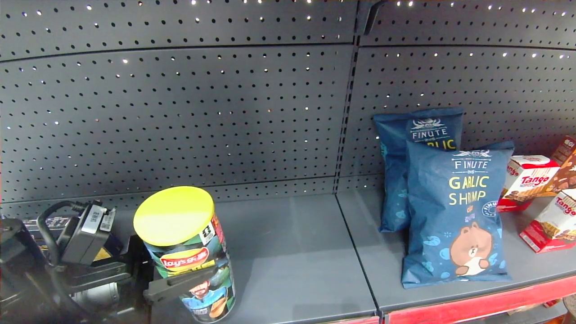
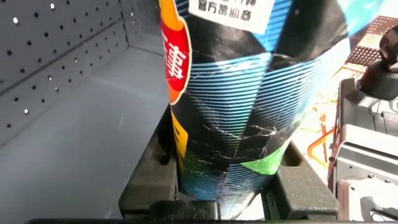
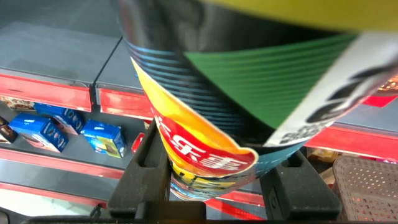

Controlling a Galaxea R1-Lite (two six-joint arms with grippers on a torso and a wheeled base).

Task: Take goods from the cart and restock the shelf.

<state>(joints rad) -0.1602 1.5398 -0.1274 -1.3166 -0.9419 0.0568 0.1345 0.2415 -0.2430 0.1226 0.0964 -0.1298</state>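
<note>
Chip can [image 1: 189,256] upright at shelf [image 1: 292,252] left front, near its lip, clamped low by left gripper [image 2: 227,186] | right gripper [image 3: 217,186] closed on 2nd can [image 3: 205,106], out above red shelf lips [image 3: 43,86] | risk: tall can may tip off front lip on release | room: bare deck toward 2 blue bags [image 1: 454,216], back panel [image 1: 225,112] well behind

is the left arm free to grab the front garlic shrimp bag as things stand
Probably not: the left gripper has its jaws shut on a chip can at the left end of the shelf, and the front garlic shrimp bag stands well off on the right section.
</note>
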